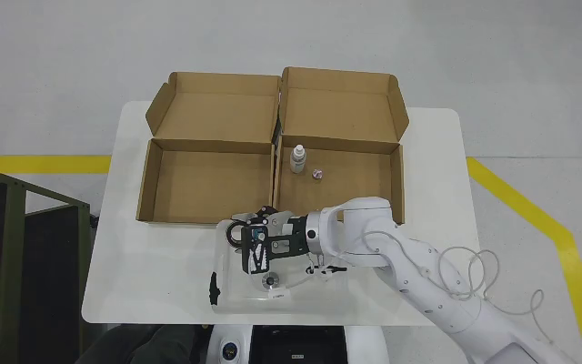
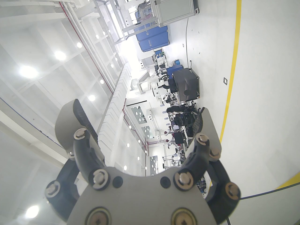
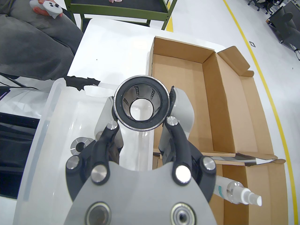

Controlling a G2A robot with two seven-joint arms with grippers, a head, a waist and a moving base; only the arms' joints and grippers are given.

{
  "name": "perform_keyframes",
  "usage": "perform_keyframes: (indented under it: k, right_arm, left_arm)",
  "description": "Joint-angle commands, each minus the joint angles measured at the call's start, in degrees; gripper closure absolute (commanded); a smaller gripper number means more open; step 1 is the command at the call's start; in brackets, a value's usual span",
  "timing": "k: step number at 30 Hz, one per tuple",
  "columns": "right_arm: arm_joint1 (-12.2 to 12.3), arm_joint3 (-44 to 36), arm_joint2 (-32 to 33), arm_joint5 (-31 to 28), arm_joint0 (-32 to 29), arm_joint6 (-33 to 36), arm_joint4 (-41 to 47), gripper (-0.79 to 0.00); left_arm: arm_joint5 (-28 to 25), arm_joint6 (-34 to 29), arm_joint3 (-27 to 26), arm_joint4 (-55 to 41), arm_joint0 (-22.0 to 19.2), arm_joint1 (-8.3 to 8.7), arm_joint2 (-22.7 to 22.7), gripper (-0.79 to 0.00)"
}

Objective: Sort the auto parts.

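1. Bearing sleeve (image 3: 140, 92), metal with a dark end rim, is clamped across its body by the right gripper (image 3: 143, 103). The fingers (image 3: 181, 108) are narrowed onto it, and it hangs over the clear plastic bin (image 3: 35, 141), near the bin's box-side edge.
2. Left gripper (image 2: 139, 113): fingers spread wide with nothing between them, aimed up at the hall, away from the work.
3. One steel bushing (image 3: 80, 145) lies on the bin floor. More small parts may sit under the arm; can't tell from the top view.
4. The cardboard box nearest the sleeve (image 3: 187, 99) shows a bare floor.
5. The second cardboard box (image 1: 364, 187) holds a spray bottle (image 1: 297, 159) and a small roundish part (image 1: 317, 173), too tiny to name.
6. Progress, by my read: roughly midway. Two items are boxed, one is in hand and not yet dropped, and at least the bushing is left to sort.
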Motion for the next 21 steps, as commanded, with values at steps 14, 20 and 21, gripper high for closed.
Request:
perform_keyframes:
  k: [14,20,21]
  right_arm:
    - [-2.41,7.6,-1.86,3.55,6.82,-2.42,1.53,0.0]
    - [-3.95,11.88,-3.37,6.18,10.48,-2.55,1.73,0.0]
    - [-4.24,12.5,-3.78,6.62,11.1,-2.33,1.49,0.0]
  left_arm:
    - [0.0,0.0,0.0,0.0,0.0,0.0,0.0,-0.785]
    - [0.0,0.0,0.0,0.0,0.0,0.0,0.0,-0.785]
    - [0.0,0.0,0.0,0.0,0.0,0.0,0.0,-0.785]
